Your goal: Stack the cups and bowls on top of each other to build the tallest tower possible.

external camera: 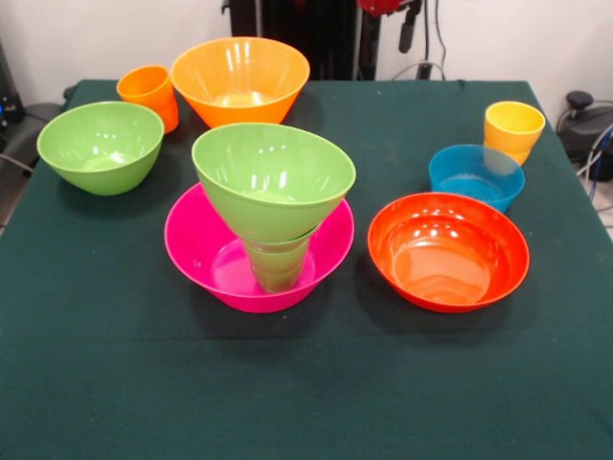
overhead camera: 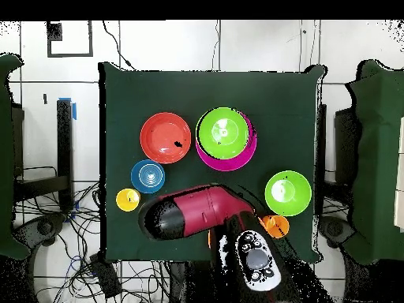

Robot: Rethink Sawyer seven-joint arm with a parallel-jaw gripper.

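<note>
The tower stands mid-table: a big pink bowl (external camera: 196, 244) holds nested green pieces (external camera: 277, 266), and a large light green bowl (external camera: 273, 172) sits on them, tilted toward the camera. From overhead, the green bowl (overhead camera: 222, 132) covers most of the pink bowl (overhead camera: 239, 160). The yellow cup (external camera: 513, 128) stands apart at the right, behind the blue bowl (external camera: 476, 175). The gripper (external camera: 407, 27) shows only as a dark part at the top edge, drawn back from everything.
A red-orange bowl (external camera: 447, 249), an orange bowl (external camera: 239, 81), an orange cup (external camera: 148, 94) and a second light green bowl (external camera: 101, 146) stand loose on the green cloth. Overhead, the arm (overhead camera: 201, 211) lies over the table's robot side, hiding the orange bowl.
</note>
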